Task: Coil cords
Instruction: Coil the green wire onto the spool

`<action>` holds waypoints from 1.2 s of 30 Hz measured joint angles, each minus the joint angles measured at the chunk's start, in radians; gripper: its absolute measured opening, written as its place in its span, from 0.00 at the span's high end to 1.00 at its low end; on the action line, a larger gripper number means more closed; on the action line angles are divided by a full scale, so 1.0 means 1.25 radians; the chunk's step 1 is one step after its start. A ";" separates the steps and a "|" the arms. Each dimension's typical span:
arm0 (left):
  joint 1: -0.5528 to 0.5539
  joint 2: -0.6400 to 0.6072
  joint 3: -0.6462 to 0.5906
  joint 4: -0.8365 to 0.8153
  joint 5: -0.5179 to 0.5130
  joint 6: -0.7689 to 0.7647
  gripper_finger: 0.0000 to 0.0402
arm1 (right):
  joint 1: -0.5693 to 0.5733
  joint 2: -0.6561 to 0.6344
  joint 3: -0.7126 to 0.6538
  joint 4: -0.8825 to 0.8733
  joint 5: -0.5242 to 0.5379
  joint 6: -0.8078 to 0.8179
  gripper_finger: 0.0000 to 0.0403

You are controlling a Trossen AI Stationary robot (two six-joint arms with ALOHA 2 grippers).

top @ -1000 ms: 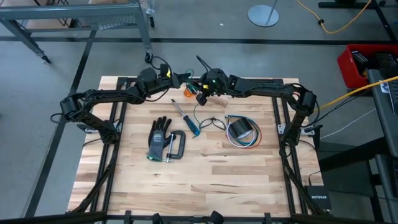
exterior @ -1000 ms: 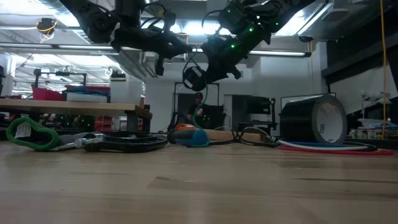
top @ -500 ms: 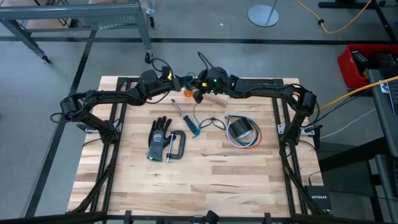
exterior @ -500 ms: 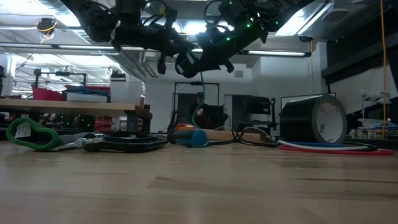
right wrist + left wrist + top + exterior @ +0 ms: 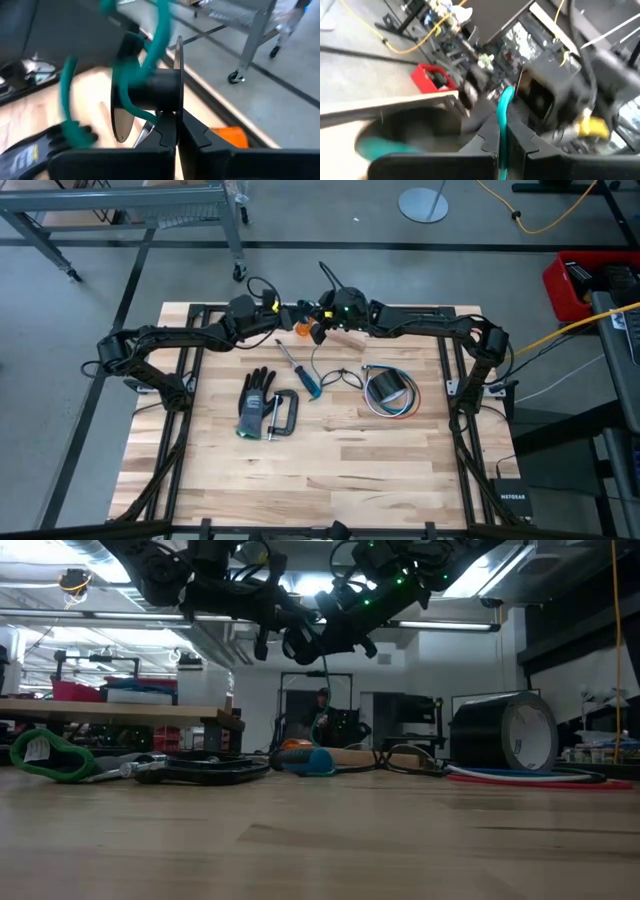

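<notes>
My two grippers meet high over the table's far middle. My right gripper is shut on a small black spool with teal-green cord wound loosely round it. My left gripper, just left of it, is shut on the same teal-green cord. In the low view the cord hangs from the spool down toward the table. A pair of dark-framed glasses lies on the table. The red, white and blue wires lie round a black tape roll. My left gripper pinches a single strand of the teal-green cord between its two fingers, and the strand runs along the fingers and out past their tips. The held stretch is clear of the table. My right gripper pinches the thin edge of one end flange of the spool between its two fingers. The spool is lifted clear of the table, its axle lying across the fingers, with cord loops slack around the hub.
A blue-handled screwdriver, a black glove and a clamp lie left of middle. An orange tool and a wooden handle lie under the grippers. The table's near half is bare wood.
My right gripper has risen with the spool and gone a little toward the far edge and my left gripper, and the spool has turned in the low view. The hanging cord has been drawn up with it.
</notes>
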 joint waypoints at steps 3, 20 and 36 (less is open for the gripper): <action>0.016 0.000 0.010 0.002 -0.005 -0.001 1.00 | 0.000 0.000 0.000 -0.040 -0.011 -0.001 1.00; 0.025 0.000 0.027 -0.059 -0.006 0.035 1.00 | 0.000 0.000 0.000 -0.050 -0.119 -0.001 1.00; 0.000 0.000 0.041 -0.066 -0.005 0.039 1.00 | 0.000 0.085 0.001 0.017 -0.058 0.065 1.00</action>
